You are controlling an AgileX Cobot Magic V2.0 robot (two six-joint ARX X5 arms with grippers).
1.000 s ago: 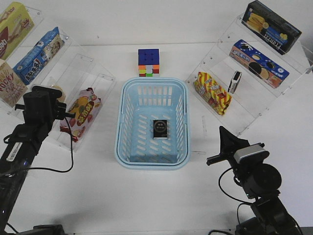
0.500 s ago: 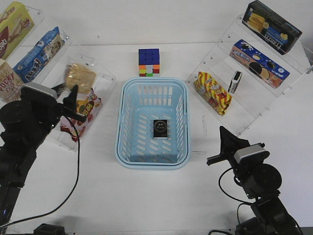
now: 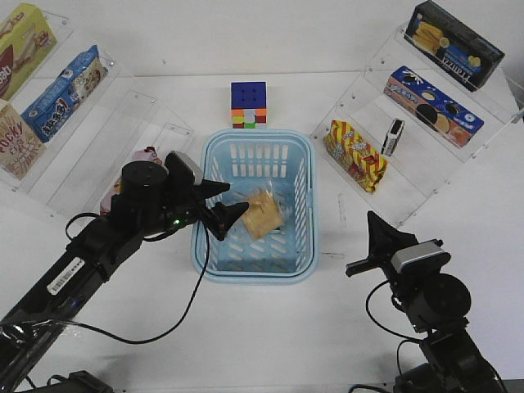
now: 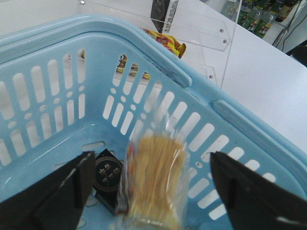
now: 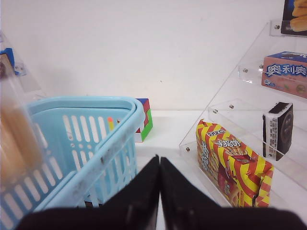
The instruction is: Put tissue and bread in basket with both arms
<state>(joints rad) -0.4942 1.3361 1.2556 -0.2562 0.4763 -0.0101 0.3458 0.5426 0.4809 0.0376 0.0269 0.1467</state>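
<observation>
The light blue basket (image 3: 254, 274) stands mid-table. My left gripper (image 3: 225, 205) reaches over its left rim with the jaws wide open. The bread (image 3: 262, 214), a tan bun in clear wrap, is inside the basket just off the fingertips. In the left wrist view the bread (image 4: 156, 179) is motion-blurred between the open jaws (image 4: 152, 160) and touches neither finger. The black tissue (image 4: 108, 173) lies on the basket floor beside it and is hidden in the front view. My right gripper (image 3: 375, 223) is shut and empty, right of the basket; its wrist view shows the jaws (image 5: 159, 160) closed together.
A Rubik's cube (image 3: 249, 105) stands behind the basket. Clear acrylic shelves flank it: snack boxes and a red snack bag (image 3: 139, 164) on the left; a red-and-yellow bag (image 3: 355, 155), a small black pack (image 3: 394, 136) and cookie boxes on the right.
My left arm swung from the left shelf to over the basket with the bread, then opened; the bread now drops free inside the basket. The right arm has not moved.
</observation>
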